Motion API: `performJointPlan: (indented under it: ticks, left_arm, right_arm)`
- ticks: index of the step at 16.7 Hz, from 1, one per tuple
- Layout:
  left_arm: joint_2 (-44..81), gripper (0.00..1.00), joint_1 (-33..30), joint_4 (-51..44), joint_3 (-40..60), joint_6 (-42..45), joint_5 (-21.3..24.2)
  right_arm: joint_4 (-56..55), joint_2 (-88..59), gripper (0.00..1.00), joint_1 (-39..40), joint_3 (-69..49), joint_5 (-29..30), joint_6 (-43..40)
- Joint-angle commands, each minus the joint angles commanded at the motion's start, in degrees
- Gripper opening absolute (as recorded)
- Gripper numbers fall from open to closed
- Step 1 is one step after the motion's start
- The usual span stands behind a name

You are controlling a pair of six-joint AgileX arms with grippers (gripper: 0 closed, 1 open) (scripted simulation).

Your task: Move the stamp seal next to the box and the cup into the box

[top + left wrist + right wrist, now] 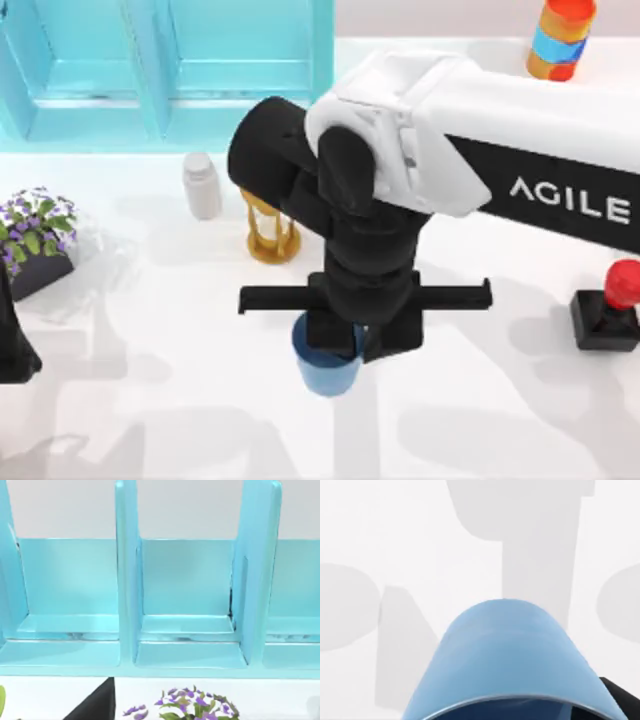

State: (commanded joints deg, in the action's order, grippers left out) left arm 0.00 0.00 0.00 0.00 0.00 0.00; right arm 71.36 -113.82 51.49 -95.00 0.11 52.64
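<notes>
White table point(150, 400) spreads beneath us; our right gripper point(345, 345) clasps the blue cup point(326, 372) near its middle, the stamp seal point(608, 312) at the right edge.

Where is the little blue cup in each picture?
Top view: the blue cup sits low in the middle, just under the right claw.
Left wrist view: not in it; that one faces the turquoise box and the purple flowers.
Right wrist view: the cup is close up at the bottom middle.
Shared landmark: the white table.
</notes>
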Motion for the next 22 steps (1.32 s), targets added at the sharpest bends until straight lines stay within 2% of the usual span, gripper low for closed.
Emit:
performJointPlan:
  ticks: [8, 11, 16, 22]
  left_arm:
    - [0.0, 1.0, 0.0, 0.0, 0.0, 0.0, 0.0]
    - [0.0, 1.0, 0.0, 0.0, 0.0, 0.0, 0.0]
    - [0.0, 1.0, 0.0, 0.0, 0.0, 0.0, 0.0]
    - [0.0, 1.0, 0.0, 0.0, 0.0, 0.0, 0.0]
  right_arm:
    - [1.74, 3.91, 0.0, -1.16, 1.73, -0.03, -1.5]
    - [1.45, 5.06, 0.0, -4.76, 2.55, 0.45, -4.81]
    - [0.2, 9.14, 0.0, -21.04, 6.94, 2.25, -20.17]
    - [-1.62, 15.14, 0.0, -49.37, 14.64, 2.69, -48.73]
